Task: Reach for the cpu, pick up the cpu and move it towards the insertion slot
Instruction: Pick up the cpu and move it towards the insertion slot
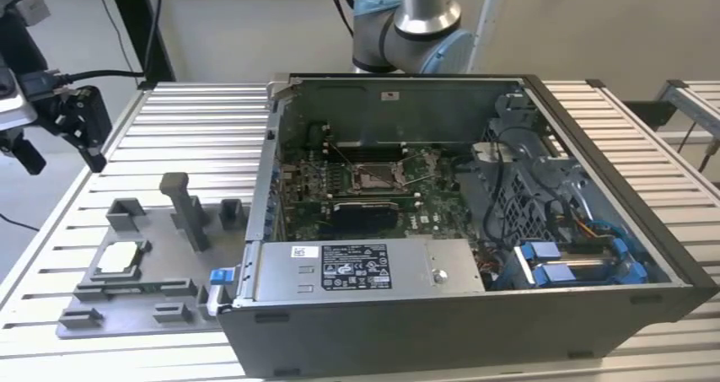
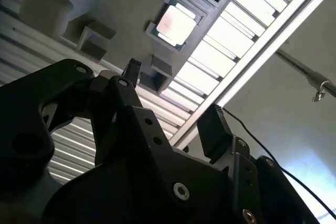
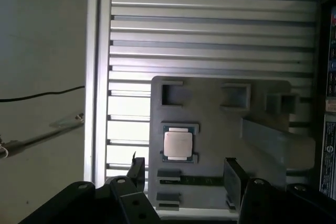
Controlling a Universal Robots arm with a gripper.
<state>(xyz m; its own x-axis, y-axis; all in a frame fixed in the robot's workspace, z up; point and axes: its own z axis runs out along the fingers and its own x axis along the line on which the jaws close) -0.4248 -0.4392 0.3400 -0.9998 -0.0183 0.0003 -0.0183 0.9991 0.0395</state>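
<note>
The cpu [image 1: 121, 258] lies flat, silvery face up, in a square recess of the grey fixture plate [image 1: 135, 302] at the exterior view's left. It also appears in both wrist views [image 2: 176, 23] [image 3: 177, 143]. My gripper [image 1: 84, 133] hangs high above the table's left edge, well clear of the cpu. Its two black fingers [image 3: 137, 169] stand apart in both wrist views, and the gripper [image 3: 185, 174] [image 2: 173, 100] is open with nothing between them. The insertion slot [image 1: 375, 176] sits on the green board inside the open computer case, its wire lever raised.
The open computer case [image 1: 473, 314] fills the middle and right of the slatted metal table [image 1: 191, 121]. Upright grey blocks [image 1: 185, 209] rise from the fixture plate between the cpu and the case wall. The arm's base [image 1: 411, 28] stands behind the case.
</note>
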